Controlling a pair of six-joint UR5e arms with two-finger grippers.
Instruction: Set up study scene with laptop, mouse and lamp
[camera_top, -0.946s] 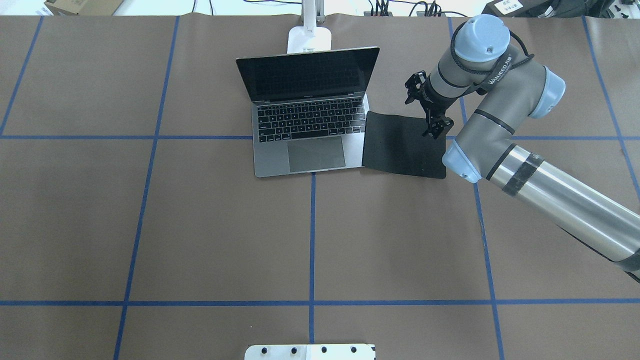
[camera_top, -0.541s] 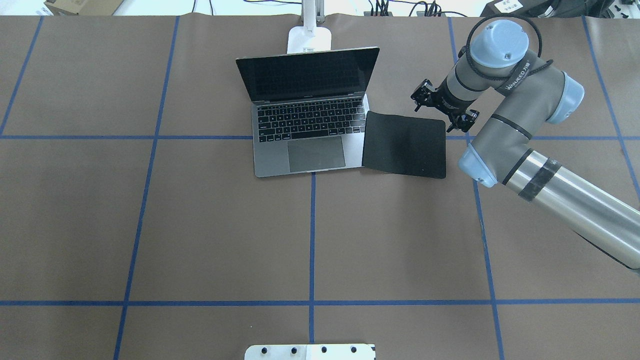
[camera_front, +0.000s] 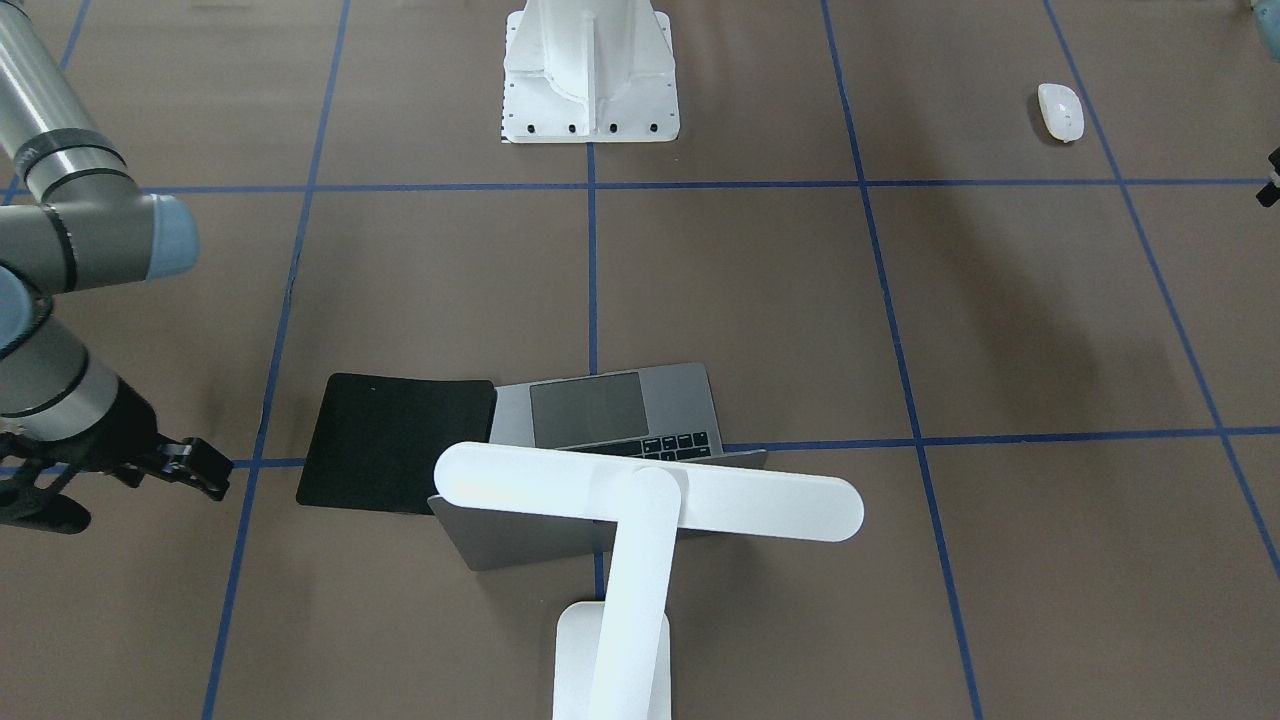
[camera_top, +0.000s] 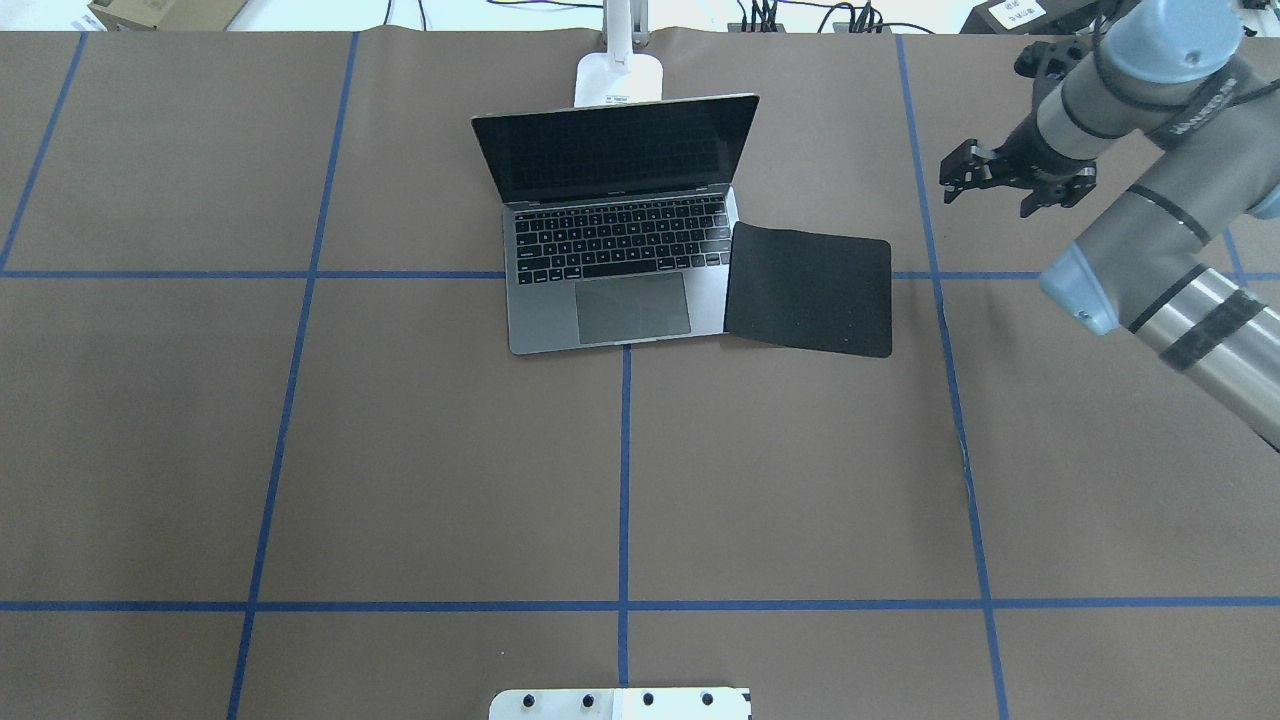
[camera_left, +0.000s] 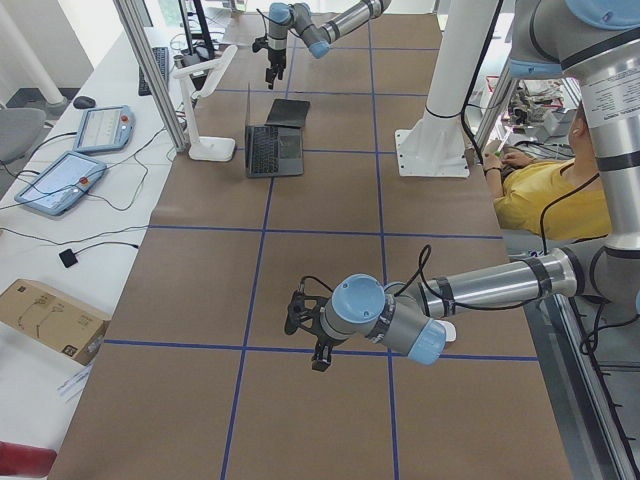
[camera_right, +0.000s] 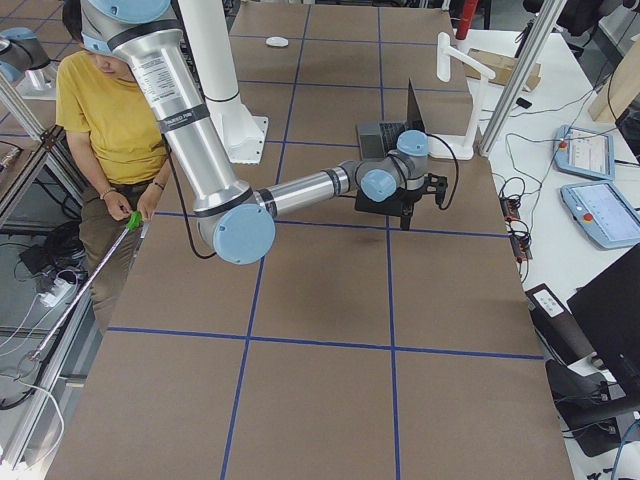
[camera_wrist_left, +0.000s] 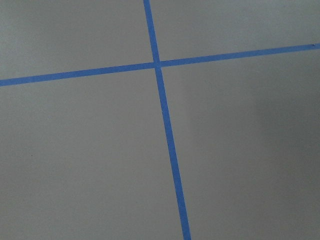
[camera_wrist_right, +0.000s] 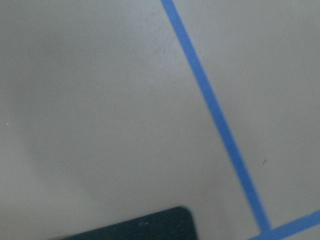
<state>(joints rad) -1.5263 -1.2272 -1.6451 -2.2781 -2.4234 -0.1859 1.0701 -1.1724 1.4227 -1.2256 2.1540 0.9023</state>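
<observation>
The laptop (camera_top: 620, 240) stands open at the middle of the table's (camera_top: 400, 450) far edge, across from the robot, with its dark screen and keyboard turned toward the robot. The lamp (camera_front: 650, 490) stands just behind the lid, its base at that same far edge and its bar head reaching out over the top of the lid. A black mat (camera_top: 810, 290) lies flat against the laptop's right side, touching it.

The mouse (camera_front: 1060, 110) lies alone toward the table's left end, in the half nearer the robot and well apart from the laptop.

The right gripper (camera_top: 1010, 180) hangs above bare table beyond the mat's right edge, toward the far right corner. Its fingers (camera_front: 205, 470) are spread and hold nothing. The right wrist view shows only a corner of the mat and a strip of blue tape (camera_wrist_right: 215, 115).

The left gripper (camera_left: 310, 335) hovers high over the left end of the table, above a crossing of tape lines. Its fingers are spread.

A white pedestal (camera_front: 590, 70) stands at the middle of the near edge.
</observation>
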